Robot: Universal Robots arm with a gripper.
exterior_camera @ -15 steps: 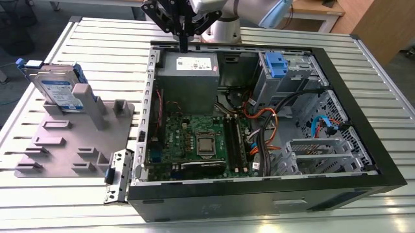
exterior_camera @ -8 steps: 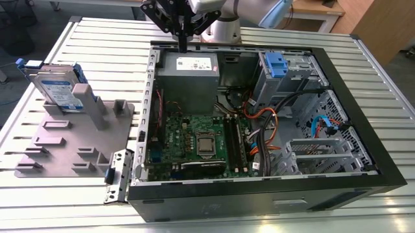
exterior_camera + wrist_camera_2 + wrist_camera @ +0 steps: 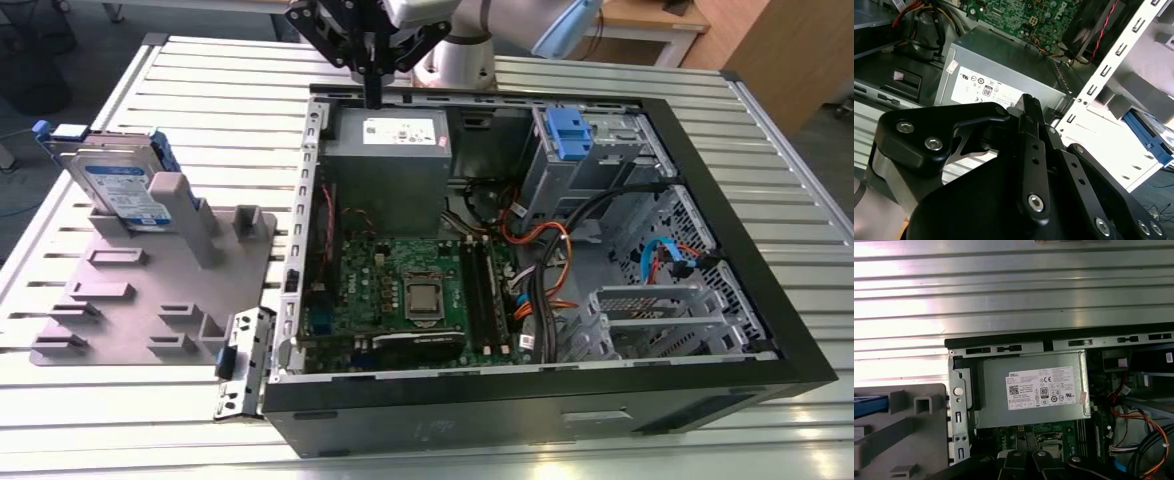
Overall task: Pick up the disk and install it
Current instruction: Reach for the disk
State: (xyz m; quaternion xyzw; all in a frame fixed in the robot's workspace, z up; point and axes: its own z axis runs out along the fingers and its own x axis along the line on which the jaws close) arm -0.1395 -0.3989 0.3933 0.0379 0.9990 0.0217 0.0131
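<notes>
The disk [image 3: 120, 185] is seen outside the case [image 3: 534, 400], well off its side wall on the exterior view's left. It is stood on edge in a grey holder [image 3: 147, 300] and leans against an upright post of that holder. Its silver body is shown with a blue-and-white label facing outward, and blue plastic rails are fitted along its side edges. It looks flat, rigid and intact.

As far as can be judged, no step of the task is done. The disk has not been picked up, and nothing has been installed in the case. Both the grasp and the fitting are left to do.

The gripper [image 3: 372, 98] is held over the rear edge of the case, above the power supply [image 3: 387, 150], and well apart from the disk. In the second wrist view the gripper [image 3: 1028, 102] is seen with its fingers brought together, and nothing is held between them.

Inside the case, the power supply [image 3: 1029, 390] is seated at the rear corner nearest the holder. A bare blue bracket [image 3: 566, 135] is mounted at the other rear corner, and the motherboard [image 3: 400, 290] lies on the floor of the case. Case and holder are both carried on a slatted metal table [image 3: 200, 70].
</notes>
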